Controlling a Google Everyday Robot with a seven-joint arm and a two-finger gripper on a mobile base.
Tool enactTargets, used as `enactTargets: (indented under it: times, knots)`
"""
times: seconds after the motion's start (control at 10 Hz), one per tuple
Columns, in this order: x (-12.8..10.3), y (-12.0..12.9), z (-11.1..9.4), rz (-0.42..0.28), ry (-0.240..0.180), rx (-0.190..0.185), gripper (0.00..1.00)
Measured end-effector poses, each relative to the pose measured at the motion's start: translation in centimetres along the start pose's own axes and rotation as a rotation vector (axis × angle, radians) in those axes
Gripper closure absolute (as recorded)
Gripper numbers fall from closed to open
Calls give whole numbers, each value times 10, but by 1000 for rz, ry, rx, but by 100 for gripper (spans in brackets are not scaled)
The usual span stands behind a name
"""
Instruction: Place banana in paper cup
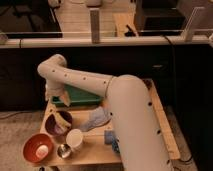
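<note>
The banana (63, 119) is pale yellow and lies in a dark purple bowl (53, 129) at the table's left. The white paper cup (75, 138) stands upright just right of and in front of that bowl. My gripper (59, 98) hangs from the bent white arm at the table's back left, over the left end of a green tray. It is a little above and behind the bowl with the banana. I see nothing held in it.
A green tray (82, 96) lies at the back. A blue cloth (95, 120) lies mid-table and a small blue cup (110, 137) stands by the arm. A red bowl (31, 143) and a small metal cup (63, 150) are at the front left. The arm covers the table's right half.
</note>
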Motion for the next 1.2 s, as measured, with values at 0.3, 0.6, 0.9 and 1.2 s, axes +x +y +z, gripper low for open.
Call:
enactTargets:
  times: [0.3,0.6,0.9,1.2]
  knots:
    - [-21,5,14,-59,-9,-40,20]
    - [-31,14,26,-76,-7,-56,21]
    - [-38,15,32,-92,-7,-61,36]
    - [-42,18,45,-104,-14,-76,36]
